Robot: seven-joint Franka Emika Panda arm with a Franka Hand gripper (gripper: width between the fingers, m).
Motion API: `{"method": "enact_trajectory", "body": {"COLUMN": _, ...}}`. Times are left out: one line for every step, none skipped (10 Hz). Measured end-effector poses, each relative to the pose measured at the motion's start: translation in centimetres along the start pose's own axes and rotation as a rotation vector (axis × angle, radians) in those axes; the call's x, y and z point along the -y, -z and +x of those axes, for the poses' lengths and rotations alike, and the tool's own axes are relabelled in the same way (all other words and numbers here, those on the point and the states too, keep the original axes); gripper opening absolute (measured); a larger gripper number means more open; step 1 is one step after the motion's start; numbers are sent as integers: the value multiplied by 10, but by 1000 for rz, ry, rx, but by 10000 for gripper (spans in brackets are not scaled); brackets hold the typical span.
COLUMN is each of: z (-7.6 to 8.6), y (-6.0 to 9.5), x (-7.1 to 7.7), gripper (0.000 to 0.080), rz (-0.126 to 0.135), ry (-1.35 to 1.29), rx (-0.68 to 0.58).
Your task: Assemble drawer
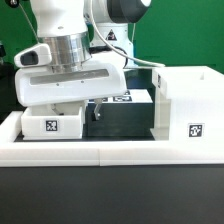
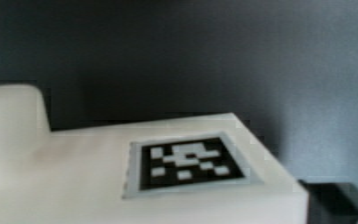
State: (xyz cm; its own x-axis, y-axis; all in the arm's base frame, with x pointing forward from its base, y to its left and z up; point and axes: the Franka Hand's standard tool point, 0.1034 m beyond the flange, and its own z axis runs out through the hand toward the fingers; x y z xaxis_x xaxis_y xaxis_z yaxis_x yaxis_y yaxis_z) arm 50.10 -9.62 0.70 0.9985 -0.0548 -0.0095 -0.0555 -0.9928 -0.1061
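- The small tray (image 1: 52, 124) sits right under the end effector (image 1: 66, 103). It is white and boxy, with a black-and-white tag on the face turned to the exterior camera.
- The end effector is fairly wide open and closing, not yet gripping that tray. One fingertip is down at the tray's top edge, the other hangs in view just past its side, and the wrist view shows only a blurred, tagged white face (image 2: 190, 165).
- My worry is a shallow or one-walled grip, since smooth plastic like this could twist or slip on a lift.
- Just beside the end effector, on the housing's side, lies a second tagged white part (image 1: 122, 100). A low swing across could clip it.
- Beyond that, well apart from the end effector, stands the tall box housing (image 1: 190, 105). A tilted tray might catch its edge and shove it.
- Everything rests on the black desk (image 1: 120, 128), behind the low white rail (image 1: 110, 150).
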Motion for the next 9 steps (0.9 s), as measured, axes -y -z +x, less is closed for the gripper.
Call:
{"method": "enact_trajectory", "body": {"z": 0, "y": 0, "x": 0, "gripper": 389, "rz": 0, "ry": 0, "rx": 0}}
{"method": "enact_trajectory", "body": {"z": 0, "y": 0, "x": 0, "gripper": 206, "rz": 0, "ry": 0, "rx": 0}}
{"method": "enact_trajectory", "body": {"z": 0, "y": 0, "x": 0, "gripper": 79, "rz": 0, "ry": 0, "rx": 0}}
{"method": "enact_trajectory", "body": {"z": 1, "y": 1, "x": 0, "gripper": 79, "rz": -1, "ry": 0, "rx": -3}}
{"method": "enact_trajectory", "body": {"z": 1, "y": 2, "x": 0, "gripper": 47, "rz": -1, "ry": 0, "rx": -4}}
{"method": "enact_trajectory", "body": {"z": 1, "y": 2, "x": 0, "gripper": 47, "rz": -1, "ry": 0, "rx": -4}}
{"method": "enact_trajectory", "body": {"z": 2, "y": 2, "x": 0, "gripper": 47, "rz": -1, "ry": 0, "rx": -5}}
{"method": "enact_trajectory", "body": {"z": 2, "y": 2, "x": 0, "gripper": 47, "rz": -1, "ry": 0, "rx": -5}}
{"method": "enact_trajectory", "body": {"z": 2, "y": 2, "x": 0, "gripper": 47, "rz": -1, "ry": 0, "rx": -5}}
